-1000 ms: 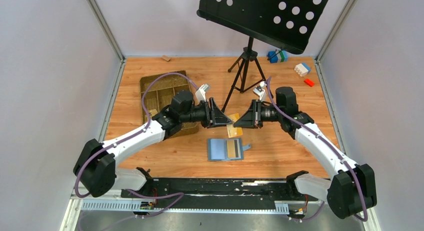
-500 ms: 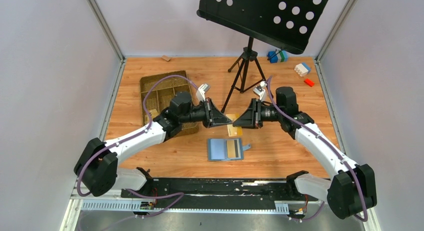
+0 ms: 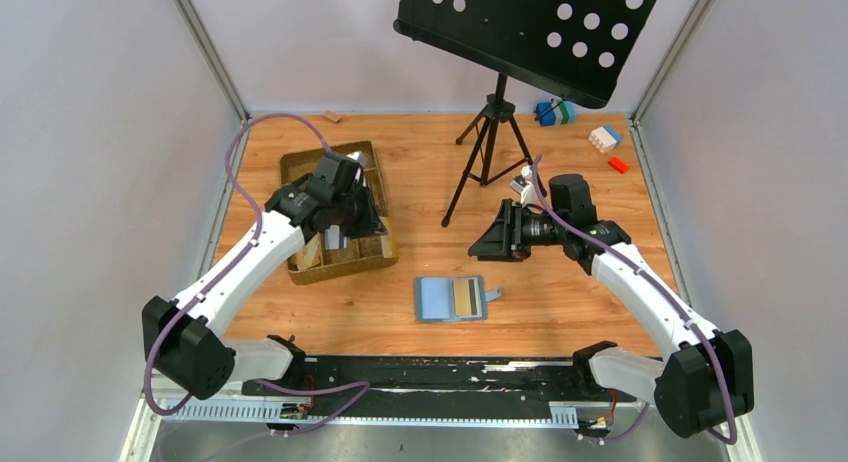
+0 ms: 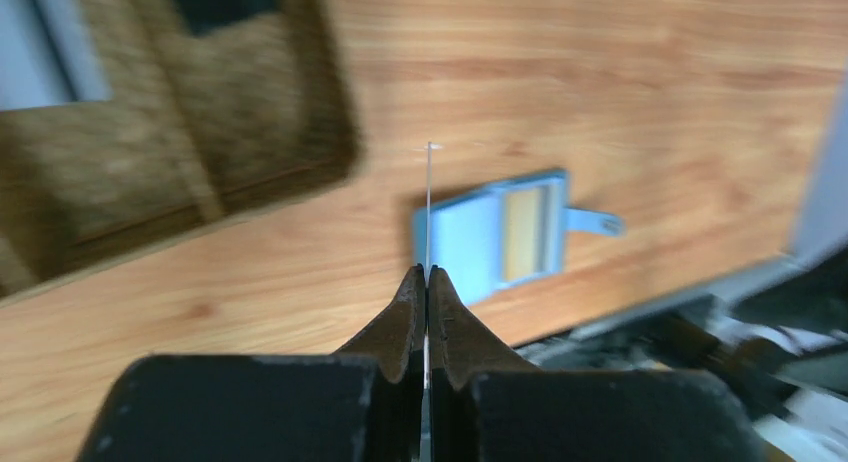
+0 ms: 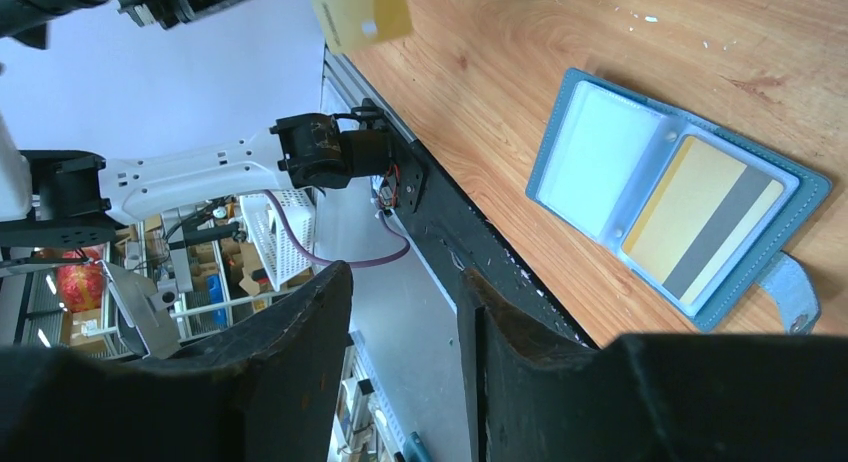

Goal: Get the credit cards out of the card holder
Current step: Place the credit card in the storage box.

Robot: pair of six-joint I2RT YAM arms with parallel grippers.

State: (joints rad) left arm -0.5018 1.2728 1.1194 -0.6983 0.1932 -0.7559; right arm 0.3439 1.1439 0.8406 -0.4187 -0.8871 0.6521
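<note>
Table [image 3: 580, 312]; card holder [image 3: 455, 298] toward near edge

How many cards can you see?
2. One gold card sits in the open blue card holder; another card is pinched in the left fingers over the brown tray. More may be hidden.

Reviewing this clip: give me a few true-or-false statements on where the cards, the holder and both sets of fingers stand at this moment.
1. The card holder lies open on the table. True.
2. Both its pockets are empty. False: a striped card sits in one pocket.
3. The left fingers are shut on a thin card, seen edge-on. True.
4. The right fingers grip a card. False: they stand apart with nothing between them.
5. The left fingers are above the card holder. False: the top view shows them over the brown tray.
</note>
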